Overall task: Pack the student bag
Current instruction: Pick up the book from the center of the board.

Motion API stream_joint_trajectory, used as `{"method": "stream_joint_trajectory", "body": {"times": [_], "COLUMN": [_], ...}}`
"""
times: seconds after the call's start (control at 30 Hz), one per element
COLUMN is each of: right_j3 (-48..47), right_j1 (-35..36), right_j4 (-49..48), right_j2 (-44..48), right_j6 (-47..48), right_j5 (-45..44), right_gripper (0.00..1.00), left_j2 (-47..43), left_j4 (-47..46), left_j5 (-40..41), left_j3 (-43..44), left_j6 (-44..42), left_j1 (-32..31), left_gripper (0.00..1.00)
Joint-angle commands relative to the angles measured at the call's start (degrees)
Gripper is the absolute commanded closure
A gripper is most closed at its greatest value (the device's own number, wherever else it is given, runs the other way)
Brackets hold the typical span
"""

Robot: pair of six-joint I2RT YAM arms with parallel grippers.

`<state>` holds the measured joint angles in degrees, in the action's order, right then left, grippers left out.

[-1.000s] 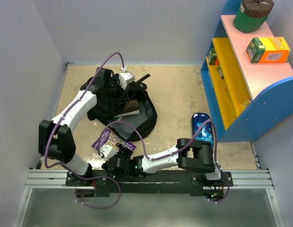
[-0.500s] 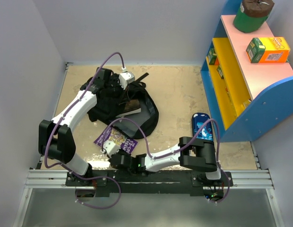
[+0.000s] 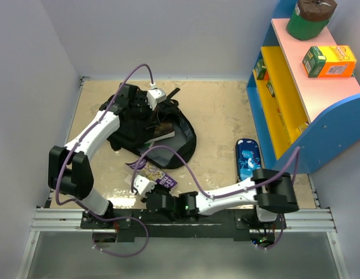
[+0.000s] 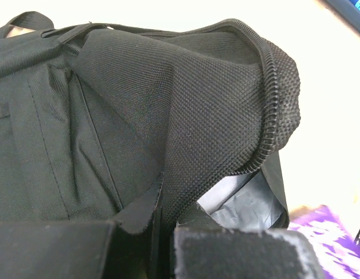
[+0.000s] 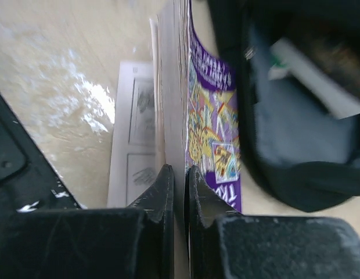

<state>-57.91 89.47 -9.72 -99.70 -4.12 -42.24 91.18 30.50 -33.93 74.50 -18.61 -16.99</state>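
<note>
The student bag (image 3: 133,131) lies open at the back left of the table, black with a grey lining (image 4: 244,197). My left gripper (image 3: 155,110) is shut on the bag's zippered top flap (image 4: 186,116) and holds it raised. The fabric is pinched between its fingers (image 4: 244,253). A purple picture book (image 3: 155,173) is held up just in front of the bag's mouth. My right gripper (image 3: 147,181) is shut on the book's near edge. In the right wrist view the book (image 5: 212,128) stands on edge between the fingertips (image 5: 167,180), beside the bag's opening (image 5: 296,122). Another book (image 3: 162,135) lies inside the bag.
A blue pencil case (image 3: 247,158) lies on the table at the right, near the foot of a blue and yellow shelf (image 3: 296,99). On the shelf stand a green can (image 3: 310,17) and an orange-green box (image 3: 328,61). Bare table (image 3: 220,116) lies between bag and shelf.
My right gripper has shut on the purple book and shifted it to the right, closer to the bag's mouth, with the hand rising. The left gripper has kept its hold on the flap.
</note>
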Motion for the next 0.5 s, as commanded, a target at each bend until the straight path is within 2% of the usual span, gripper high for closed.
{"method": "stream_joint_trajectory", "body": {"times": [0.0, 0.2, 0.27, 0.47], "right_j3": [-3.35, -7.91, -6.52, -2.21], "right_j1": [4.3, 5.19, 4.14, -6.74], "right_j4": [-0.48, -1.62, -5.9, -8.46], "right_j2": [10.48, 22.07, 23.14, 23.06], "right_j6": [12.52, 24.74, 29.68, 30.31], "right_j5": [-14.26, -20.77, -21.31, -14.64], "right_gripper": [1.0, 1.0, 1.0, 1.0], "left_j2": [0.14, 0.32, 0.14, -0.21], "left_j4": [-1.32, -0.62, -0.97, -1.15], "left_j5": [-2.72, -1.58, -1.75, -2.1], "left_j3": [2.58, 2.49, 2.4, 2.4], "left_j6": [0.59, 0.24, 0.5, 1.03], "left_j1": [0.12, 0.03, 0.03, 0.12], "left_gripper": [0.99, 0.99, 0.99, 0.99]}}
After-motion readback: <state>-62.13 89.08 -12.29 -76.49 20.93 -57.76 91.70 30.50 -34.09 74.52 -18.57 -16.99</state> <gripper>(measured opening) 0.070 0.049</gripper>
